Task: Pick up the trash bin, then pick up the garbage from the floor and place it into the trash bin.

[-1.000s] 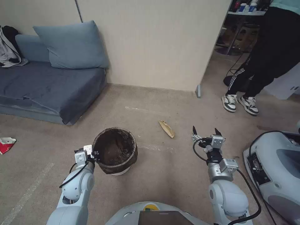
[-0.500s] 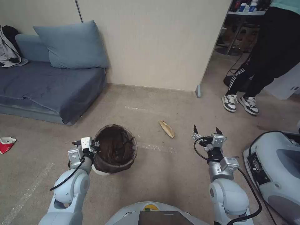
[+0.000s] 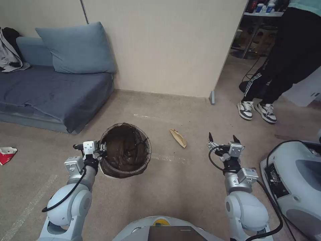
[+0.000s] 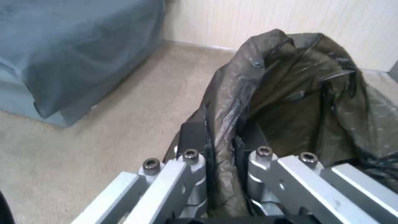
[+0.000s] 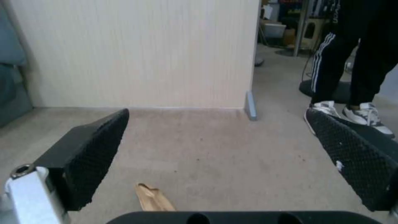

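The trash bin, lined with a dark brown bag, hangs off the floor and tilts, its mouth toward me. My left gripper is shut on its near-left rim. In the left wrist view the fingers pinch the bag-covered rim. A brown paper wrapper, part of the garbage, lies on the carpet right of the bin and shows again in the right wrist view. A red-and-white packet lies at the far left. My right gripper hovers open to the right of the wrapper, holding nothing.
A blue sofa with a cushion stands at the back left, against a beige wall. A person's legs and sneakers are at the back right. A white machine sits on the floor at my right.
My left gripper has lifted the trash bin off the floor and carried it up and forward, tilting it. The right gripper has hardly moved.
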Controlling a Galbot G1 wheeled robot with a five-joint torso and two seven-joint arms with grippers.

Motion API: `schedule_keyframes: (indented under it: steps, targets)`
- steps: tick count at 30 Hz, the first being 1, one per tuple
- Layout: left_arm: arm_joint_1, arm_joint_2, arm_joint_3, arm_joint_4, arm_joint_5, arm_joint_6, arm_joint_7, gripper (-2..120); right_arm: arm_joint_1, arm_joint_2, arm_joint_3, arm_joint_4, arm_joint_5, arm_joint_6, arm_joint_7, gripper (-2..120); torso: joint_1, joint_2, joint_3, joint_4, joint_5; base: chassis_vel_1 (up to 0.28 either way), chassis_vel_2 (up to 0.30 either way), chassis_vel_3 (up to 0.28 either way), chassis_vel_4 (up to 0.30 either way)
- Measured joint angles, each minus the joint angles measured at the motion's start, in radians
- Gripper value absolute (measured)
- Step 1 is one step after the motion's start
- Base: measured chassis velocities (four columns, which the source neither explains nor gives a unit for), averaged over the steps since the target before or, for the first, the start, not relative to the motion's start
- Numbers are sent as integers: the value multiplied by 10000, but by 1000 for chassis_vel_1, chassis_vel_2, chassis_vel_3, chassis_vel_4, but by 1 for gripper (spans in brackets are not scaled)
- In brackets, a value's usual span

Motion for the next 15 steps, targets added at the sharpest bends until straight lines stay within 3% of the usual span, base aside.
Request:
schedule_keyframes:
  steps: [15]
  targets:
    - [129, 22, -93, -183, 146, -346, 48, 7, -25, 0, 29, 87, -160, -97, -191, 100, 0, 0, 0, 1, 0, 0, 0, 0, 0]
